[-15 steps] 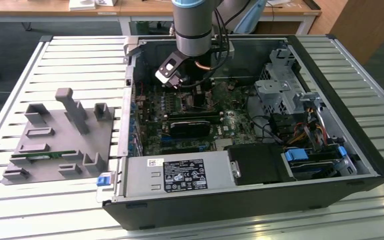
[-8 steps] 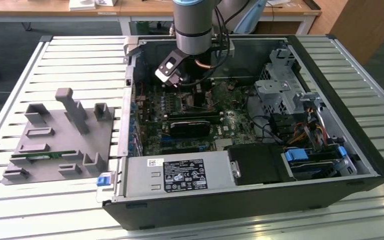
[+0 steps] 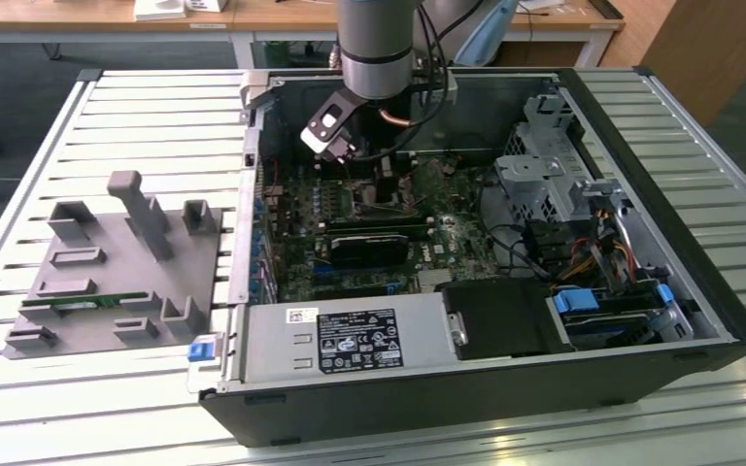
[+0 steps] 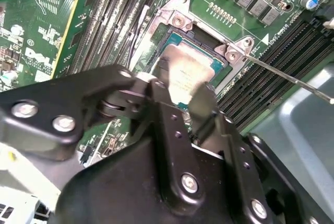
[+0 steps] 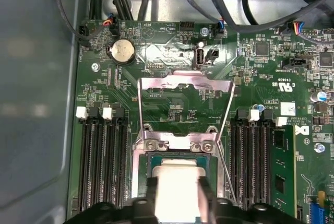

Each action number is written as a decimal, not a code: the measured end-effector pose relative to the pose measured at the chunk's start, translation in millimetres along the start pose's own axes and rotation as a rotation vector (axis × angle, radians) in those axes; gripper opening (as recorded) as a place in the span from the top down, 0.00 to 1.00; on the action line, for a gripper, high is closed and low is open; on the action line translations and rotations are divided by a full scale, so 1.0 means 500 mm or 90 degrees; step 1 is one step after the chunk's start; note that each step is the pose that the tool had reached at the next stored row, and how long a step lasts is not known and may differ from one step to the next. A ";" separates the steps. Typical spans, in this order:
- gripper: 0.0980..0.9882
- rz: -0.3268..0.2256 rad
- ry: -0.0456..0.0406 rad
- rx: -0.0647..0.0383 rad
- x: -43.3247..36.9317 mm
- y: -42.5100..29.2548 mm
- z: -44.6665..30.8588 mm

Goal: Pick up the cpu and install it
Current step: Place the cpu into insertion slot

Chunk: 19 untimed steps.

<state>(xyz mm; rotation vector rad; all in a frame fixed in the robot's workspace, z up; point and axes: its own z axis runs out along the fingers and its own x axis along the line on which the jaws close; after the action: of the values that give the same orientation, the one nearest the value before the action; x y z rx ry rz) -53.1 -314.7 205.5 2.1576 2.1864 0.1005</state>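
Observation:
The cpu [image 5: 177, 182], a small square chip with a silver top, lies level in the open socket [image 5: 177, 143] on the green motherboard [image 3: 347, 218], between my fingers. My gripper [image 5: 178, 198] reaches down into the computer case [image 3: 477, 398], and its black fingertips [image 5: 152, 192] are closing on two opposite sides of the chip. In the second wrist view the cpu [image 4: 188, 70] shows its green rim inside the metal socket frame [image 4: 180, 23], with the gripper [image 4: 182, 96] still open around it. The exterior view has the gripper [image 3: 366, 184] low over the board under the arm's wrist.
The socket's load plate [image 5: 182, 83] stands open, with its thin wire lever [image 5: 227, 130] beside it. Memory slots [image 5: 102, 156] flank the socket. A grey tray with posts [image 3: 114, 272] holding a green memory stick [image 3: 82, 303] sits on the exterior view's left. Power supply [image 3: 347, 340] and drive cage [image 3: 548, 175] crowd the case.

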 end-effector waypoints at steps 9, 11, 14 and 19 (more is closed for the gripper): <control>0.99 0.000 0.0000 0.003 0.000 0.003 -0.007; 0.99 0.000 0.0000 0.005 0.000 0.003 -0.008; 0.99 0.000 0.0000 0.008 0.000 0.004 -0.011; 0.99 0.001 0.0000 0.011 0.000 0.005 -0.016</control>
<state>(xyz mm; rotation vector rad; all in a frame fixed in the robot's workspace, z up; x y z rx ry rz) -51.4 -314.8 213.9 2.1672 2.1944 0.0822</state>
